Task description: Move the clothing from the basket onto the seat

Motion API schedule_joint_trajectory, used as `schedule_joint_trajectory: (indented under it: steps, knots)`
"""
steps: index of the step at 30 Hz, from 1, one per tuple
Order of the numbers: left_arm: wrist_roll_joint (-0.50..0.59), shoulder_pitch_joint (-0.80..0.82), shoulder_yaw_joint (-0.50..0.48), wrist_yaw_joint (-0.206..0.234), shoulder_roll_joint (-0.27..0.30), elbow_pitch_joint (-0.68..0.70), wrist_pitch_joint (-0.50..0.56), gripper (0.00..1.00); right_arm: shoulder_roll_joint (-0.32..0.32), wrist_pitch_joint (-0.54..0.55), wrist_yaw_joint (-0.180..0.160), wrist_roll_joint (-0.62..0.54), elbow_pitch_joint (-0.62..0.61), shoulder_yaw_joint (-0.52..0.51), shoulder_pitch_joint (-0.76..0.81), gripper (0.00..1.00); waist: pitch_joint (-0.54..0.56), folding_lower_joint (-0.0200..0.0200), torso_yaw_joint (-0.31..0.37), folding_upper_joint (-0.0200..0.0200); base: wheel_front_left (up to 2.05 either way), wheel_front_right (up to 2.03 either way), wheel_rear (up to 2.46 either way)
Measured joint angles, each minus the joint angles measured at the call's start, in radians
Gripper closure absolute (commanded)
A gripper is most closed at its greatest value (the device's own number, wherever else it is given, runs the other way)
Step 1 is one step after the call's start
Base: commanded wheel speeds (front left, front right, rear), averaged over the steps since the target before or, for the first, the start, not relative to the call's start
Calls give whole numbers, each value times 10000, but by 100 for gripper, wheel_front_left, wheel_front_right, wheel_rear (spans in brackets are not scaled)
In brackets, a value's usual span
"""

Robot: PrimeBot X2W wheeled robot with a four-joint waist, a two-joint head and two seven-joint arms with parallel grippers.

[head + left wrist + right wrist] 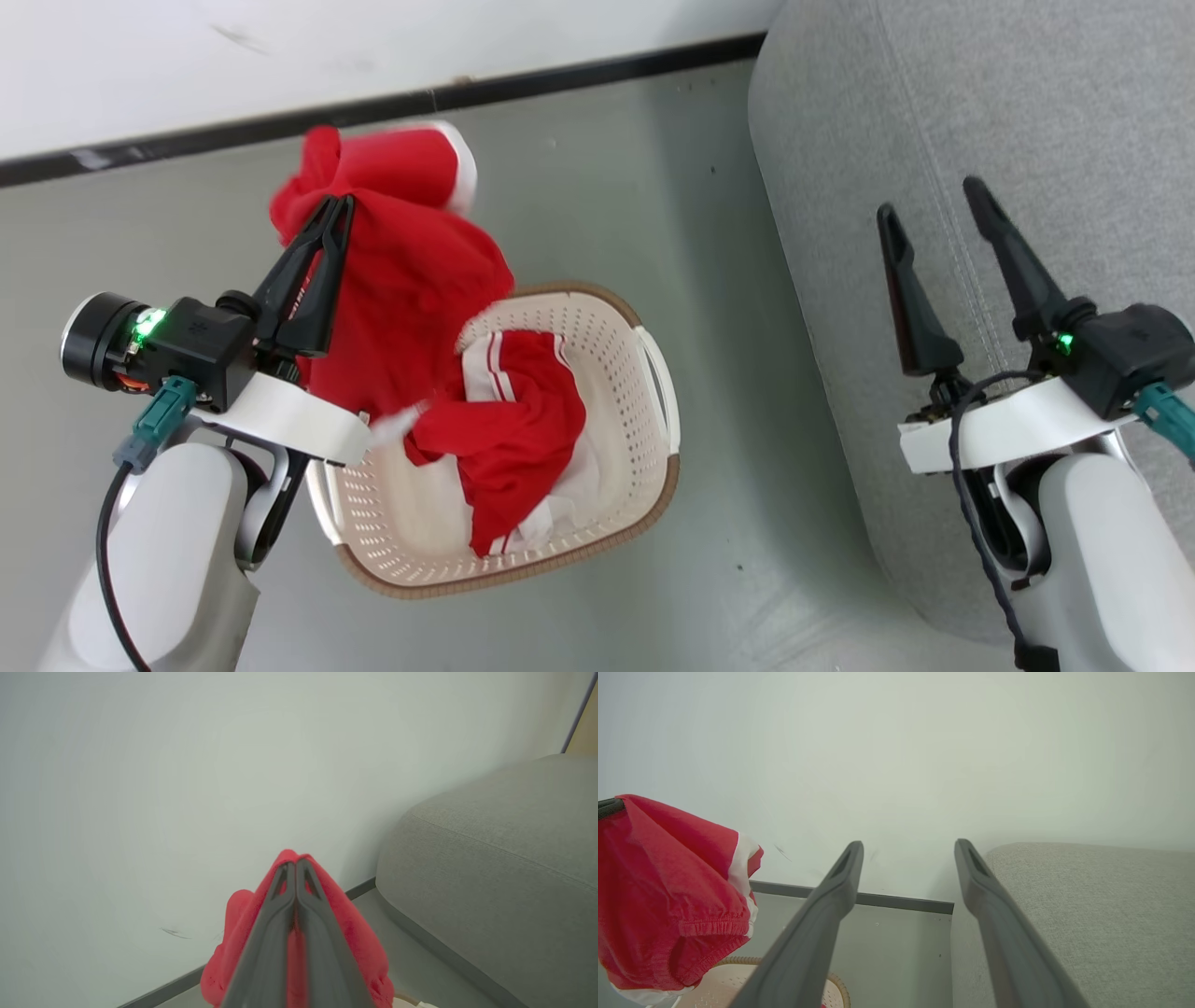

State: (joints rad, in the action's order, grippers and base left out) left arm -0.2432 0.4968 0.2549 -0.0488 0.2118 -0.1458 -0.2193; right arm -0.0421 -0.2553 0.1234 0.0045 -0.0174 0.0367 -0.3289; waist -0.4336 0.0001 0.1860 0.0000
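Observation:
My left gripper (338, 202) is shut on a red garment (401, 271) of the clothing and holds it up above the basket (644, 411); the cloth hangs down toward the basket's left side. The left wrist view has the shut fingers (295, 864) wrapped in red cloth (359, 938). A second red piece with white stripes (513, 420) lies inside the cream basket on the floor. The grey seat (980, 112) stands to the right. My right gripper (934, 201) hovers open over the seat's left edge, holding nothing. In the right wrist view the hanging garment (668, 896) is at the left.
A white wall with a dark baseboard (560, 79) runs behind the basket. Grey floor (738, 373) separates the basket from the seat. The basket's brown rim (836, 984) peeks in at the bottom of the right wrist view.

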Motion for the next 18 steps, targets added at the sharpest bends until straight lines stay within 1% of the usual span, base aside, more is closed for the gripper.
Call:
schedule_joint_trajectory:
  steps: [1, 9, 14, 18]
  knots:
    - [-12, -28, 17, -69, 50, 40, 79, 100, -2, 0, 0, -17, 42, 23, 47, 0, 102, 0, -34, 0, 0, 0, 0]
    - [-36, -169, 192, -174, 161, 589, 357, 100, -12, 0, 0, -171, 295, 265, 262, 0, 844, 0, -258, 0, 0, 0, 0]
    - [-130, -169, 311, -337, 290, 953, 711, 100, -12, 0, 0, -405, 489, 437, 524, 0, 1389, 0, -413, 0, 0, 0, 0]
    - [-263, -226, 384, -349, 343, 1116, 984, 100, -23, 0, 0, -520, 635, 493, 807, 0, 1827, 0, -523, 0, 0, 0, 0]
